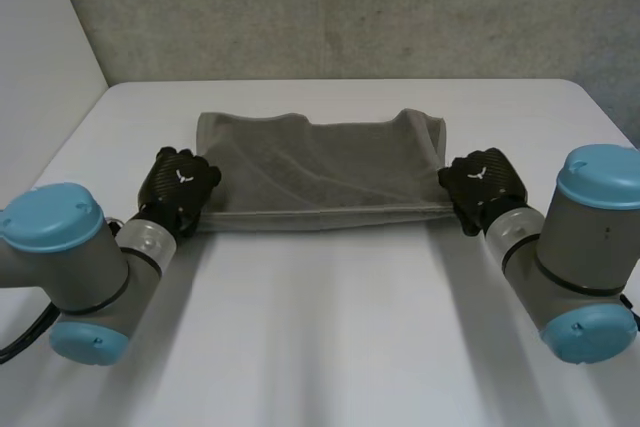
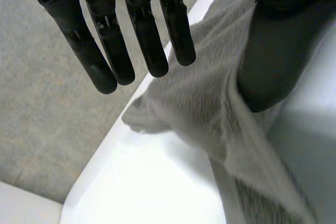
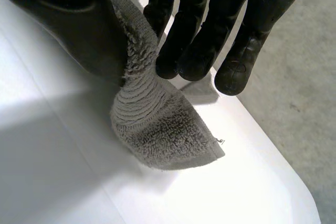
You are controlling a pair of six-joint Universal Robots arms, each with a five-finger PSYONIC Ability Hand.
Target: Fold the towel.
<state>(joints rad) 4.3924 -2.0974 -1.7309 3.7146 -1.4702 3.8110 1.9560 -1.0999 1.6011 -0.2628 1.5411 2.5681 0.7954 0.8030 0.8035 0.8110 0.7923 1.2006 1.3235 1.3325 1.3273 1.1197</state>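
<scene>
Towel lies as a wide band across the middle of the frame on the white counter, with 1 hand at each near corner, likely so both ends can travel together in a fold. Left hand, centre left, has its fingers straight and apart, the cloth held at its corner between them and its thumb. Right hand, centre right, pinches its corner off the counter between curled fingers and thumb.
</scene>
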